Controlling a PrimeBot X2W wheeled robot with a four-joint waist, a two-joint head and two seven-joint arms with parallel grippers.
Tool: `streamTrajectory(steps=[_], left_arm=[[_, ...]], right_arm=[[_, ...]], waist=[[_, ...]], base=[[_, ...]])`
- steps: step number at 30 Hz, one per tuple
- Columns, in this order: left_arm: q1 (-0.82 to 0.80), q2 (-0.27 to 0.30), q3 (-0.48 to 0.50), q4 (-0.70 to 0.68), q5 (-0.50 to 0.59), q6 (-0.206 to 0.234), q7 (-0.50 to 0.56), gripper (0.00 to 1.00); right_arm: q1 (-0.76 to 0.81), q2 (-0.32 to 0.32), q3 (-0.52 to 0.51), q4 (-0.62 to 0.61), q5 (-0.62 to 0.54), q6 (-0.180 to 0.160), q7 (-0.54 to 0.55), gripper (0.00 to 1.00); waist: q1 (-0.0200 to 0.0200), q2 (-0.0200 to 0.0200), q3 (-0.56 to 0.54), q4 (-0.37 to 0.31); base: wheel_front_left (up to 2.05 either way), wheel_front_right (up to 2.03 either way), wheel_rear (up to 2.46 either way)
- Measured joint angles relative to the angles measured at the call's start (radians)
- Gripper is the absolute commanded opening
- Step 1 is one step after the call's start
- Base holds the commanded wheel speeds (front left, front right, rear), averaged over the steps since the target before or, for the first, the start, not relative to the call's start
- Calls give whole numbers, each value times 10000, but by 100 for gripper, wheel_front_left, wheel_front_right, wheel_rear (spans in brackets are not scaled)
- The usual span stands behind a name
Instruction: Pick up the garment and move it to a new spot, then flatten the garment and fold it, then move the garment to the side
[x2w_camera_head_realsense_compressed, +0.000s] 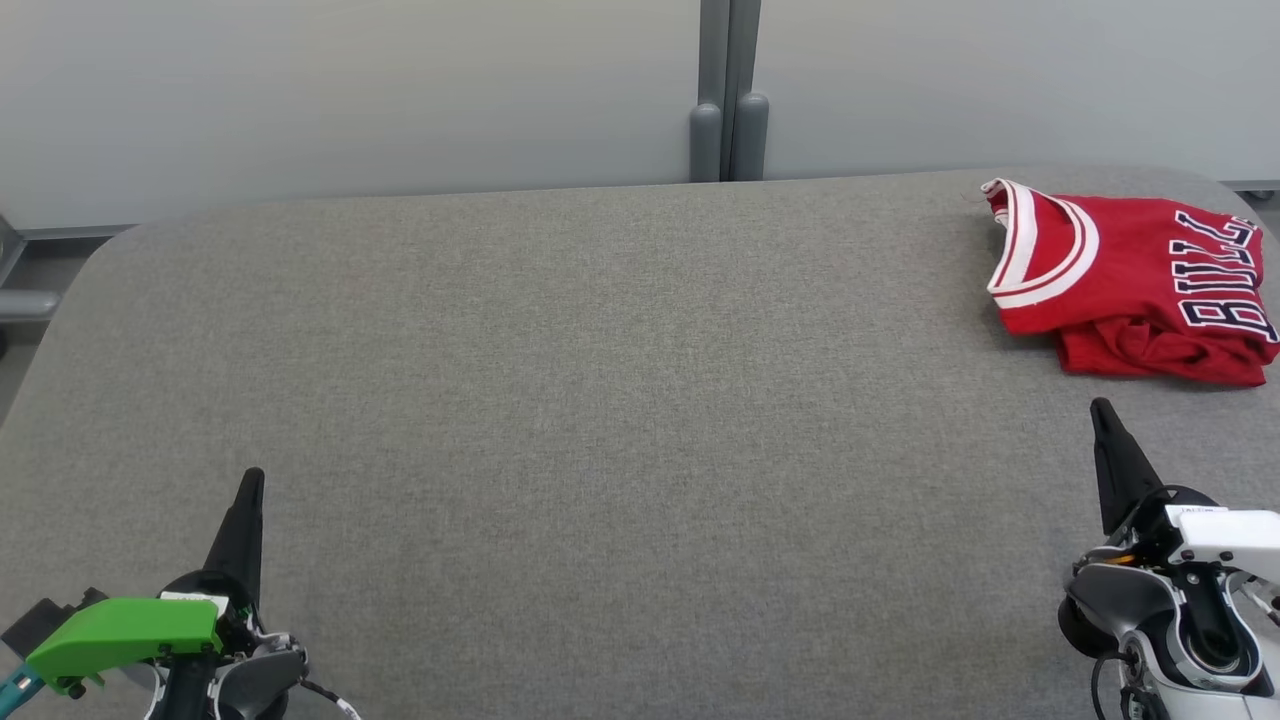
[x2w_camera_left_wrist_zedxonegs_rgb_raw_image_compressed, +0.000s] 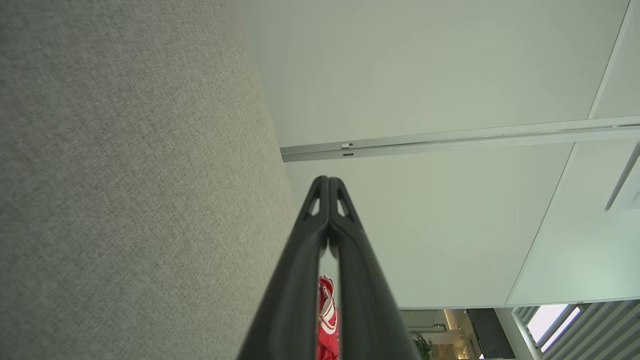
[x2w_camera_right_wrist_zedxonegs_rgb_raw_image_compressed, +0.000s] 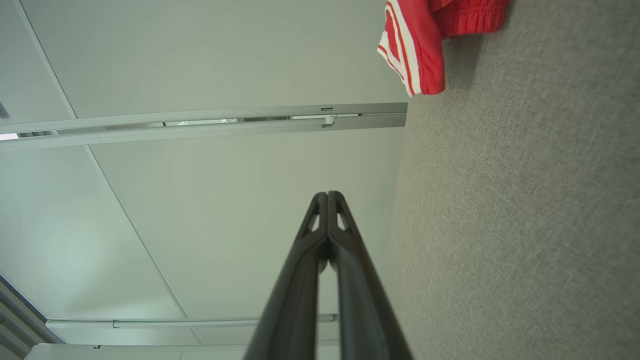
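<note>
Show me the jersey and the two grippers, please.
jersey (x2w_camera_head_realsense_compressed: 1130, 270): head view, on its red chest.
left gripper (x2w_camera_head_realsense_compressed: 251, 482): head view, at its shut fingertips.
right gripper (x2w_camera_head_realsense_compressed: 1103, 412): head view, at its shut fingertips.

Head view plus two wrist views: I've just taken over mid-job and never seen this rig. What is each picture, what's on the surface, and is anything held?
The wide picture is from the robot's head, looking down on a grey padded table. Its left jaws sit lower left, by a green cover; its right jaws sit lower right. The other two pictures come from a camera on each wrist, looking along that arm's dark fingers, tilted sideways, so the table runs up one side. Both pairs of jaws are shut, tips touching, and hold nothing. On the table lies a red jersey, loosely folded, at the far right, just beyond the right jaws.
</note>
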Motion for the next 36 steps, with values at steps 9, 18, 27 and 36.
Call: streamTrajectory(steps=[9,18,27,36], left_arm=[[-89,-6,27,0,0,0,0,0],[-89,-8,31,2,0,0,0,0],[-89,-8,35,2,0,0,0,0],[-89,-8,38,4,0,-2,0,0]], right_arm=[[0,13,-6,0,0,2,10,0],[0,13,-6,0,0,8,10,0],[0,13,-8,2,0,10,10,0],[0,13,-10,2,0,12,10,0]], waist=[[0,0,0,0],[0,0,0,0],[0,0,0,-1],[0,0,-1,-1]], base=[[0,0,0],[0,0,0],[0,0,0],[0,0,0]])
